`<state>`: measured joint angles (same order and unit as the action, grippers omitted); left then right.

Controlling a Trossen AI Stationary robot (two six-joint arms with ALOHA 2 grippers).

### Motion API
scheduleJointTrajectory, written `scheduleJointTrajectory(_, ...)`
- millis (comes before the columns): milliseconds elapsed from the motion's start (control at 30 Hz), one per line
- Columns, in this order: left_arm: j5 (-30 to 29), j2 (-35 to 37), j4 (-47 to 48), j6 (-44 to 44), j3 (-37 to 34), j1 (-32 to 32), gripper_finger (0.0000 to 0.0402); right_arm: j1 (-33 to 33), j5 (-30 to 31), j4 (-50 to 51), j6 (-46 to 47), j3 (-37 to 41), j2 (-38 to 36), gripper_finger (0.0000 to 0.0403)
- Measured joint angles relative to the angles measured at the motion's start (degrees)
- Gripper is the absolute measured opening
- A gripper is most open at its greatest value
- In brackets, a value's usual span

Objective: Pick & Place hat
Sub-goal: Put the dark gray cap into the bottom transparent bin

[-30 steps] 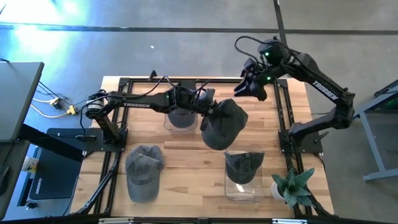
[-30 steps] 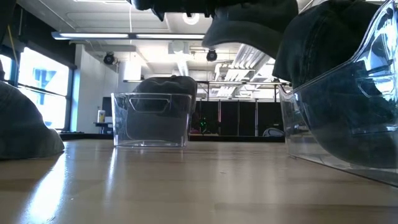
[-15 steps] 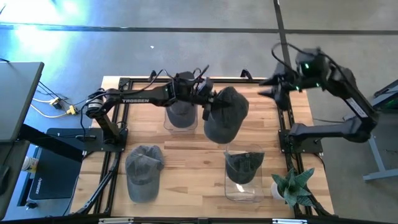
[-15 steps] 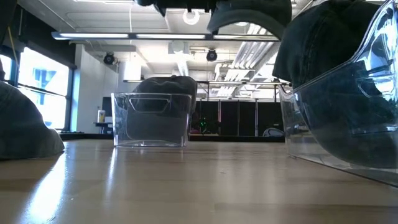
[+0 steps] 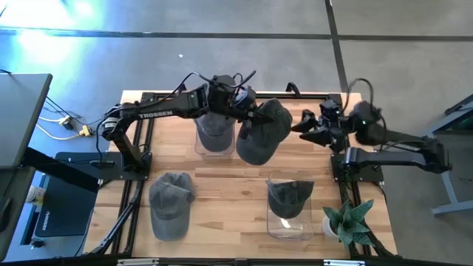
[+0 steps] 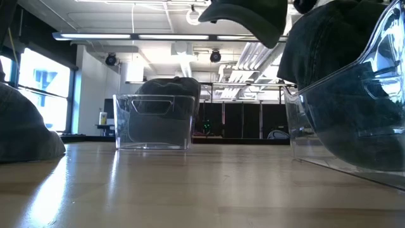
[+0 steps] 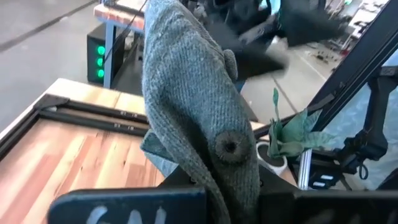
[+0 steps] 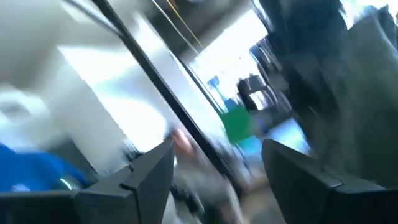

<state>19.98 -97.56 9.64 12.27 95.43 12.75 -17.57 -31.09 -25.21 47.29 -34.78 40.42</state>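
left claw (image 5: 246,118) clamped on hat (image 5: 260,133), now carried alone, aloft at desk's (image 5: 222,192) 12 o'clock beside the far bin (image 5: 215,137) | right claw (image 5: 304,126) has let go, fingers apart, backed off toward 3 o'clock | handover done; placing remains

Wooden counter (image 5: 222,185) with black frame rails. Small green plant (image 5: 346,222) at near right corner, by clear box (image 5: 290,222). Another clear box (image 6: 154,122) farther back. Grey side desk (image 5: 18,103) at left, yellow cable plugs (image 5: 74,127) beside it. Grey floor all around.
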Motion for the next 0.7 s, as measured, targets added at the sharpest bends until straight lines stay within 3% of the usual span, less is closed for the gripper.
scheduleJointTrajectory(67, -0.1, 0.0, 1.9, 0.0, 0.6, 0.0, 0.0005, -0.2, 2.2, -12.8, 2.9, 3.4, 2.0, 0.0250)
scheduleJointTrajectory(133, -0.2, 0.0, 2.2, 0.2, 0.9, 0.0, 0.0005, -1.2, 4.0, -19.6, 2.3, 4.8, 3.6, 0.0262)
scheduleJointTrajectory(300, -0.2, 0.0, 3.0, 1.9, 1.3, 0.0, 0.0005, -3.9, 4.4, -19.5, -9.8, 0.0, 5.7, 0.0288)
scheduleJointTrajectory(400, -0.5, 0.0, 3.0, 3.2, 1.3, 0.0, 0.0005, -5.8, 4.7, -7.2, -17.9, -5.7, 5.9, 0.0291)
scheduleJointTrajectory(533, -2.3, 0.0, 3.0, 4.9, 1.3, 0.0, 0.0005, -7.6, 5.4, 20.5, -32.5, -16.5, 6.2, 0.0291)
scheduleJointTrajectory(700, -3.2, 0.0, 3.0, 6.1, 1.3, 0.0, 0.0005, -7.9, 15.4, 46.3, -50.9, -29.6, 7.5, 0.0291)
